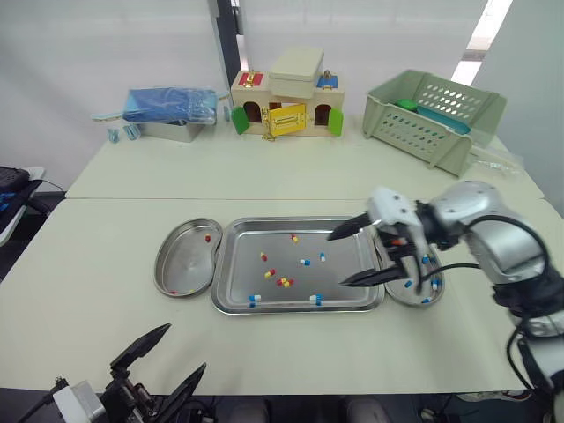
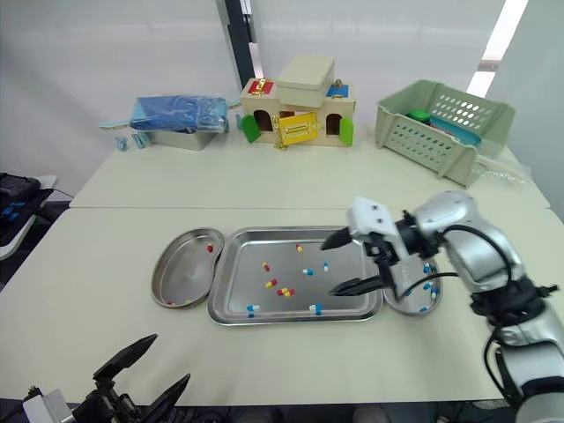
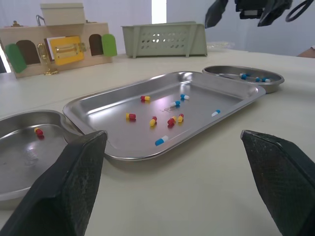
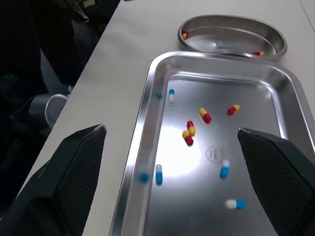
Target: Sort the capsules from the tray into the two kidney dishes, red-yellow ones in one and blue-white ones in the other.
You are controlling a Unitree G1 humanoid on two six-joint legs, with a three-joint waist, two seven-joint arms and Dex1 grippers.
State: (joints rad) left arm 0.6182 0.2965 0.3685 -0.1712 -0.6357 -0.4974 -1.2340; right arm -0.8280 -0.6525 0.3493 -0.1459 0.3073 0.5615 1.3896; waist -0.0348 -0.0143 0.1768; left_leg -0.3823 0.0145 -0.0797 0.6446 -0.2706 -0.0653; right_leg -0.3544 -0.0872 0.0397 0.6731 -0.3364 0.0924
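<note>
Held wide open and empty at centre-right, the right tool [image 1: 337, 259] may be closed off-centre — a capsule [image 1: 322, 256] flicked aside.

The tray [image 1: 247, 248] and kidney dishes [image 1: 188, 261] are silver, the capsules [image 1: 284, 282] red-yellow or blue-white.

Shiny metal tray [image 1: 231, 295] and dishes [image 1: 176, 264]; glossy capsules [image 1: 284, 282].

The right arm [image 1: 480, 220] has rounded silver-grey shells, black joints and a thin black cable [image 1: 458, 266], its right gripper [image 1: 337, 261] a white wrist block and tapered black fingers [image 1: 352, 228], textured like the left gripper [image 1: 186, 345].
</note>
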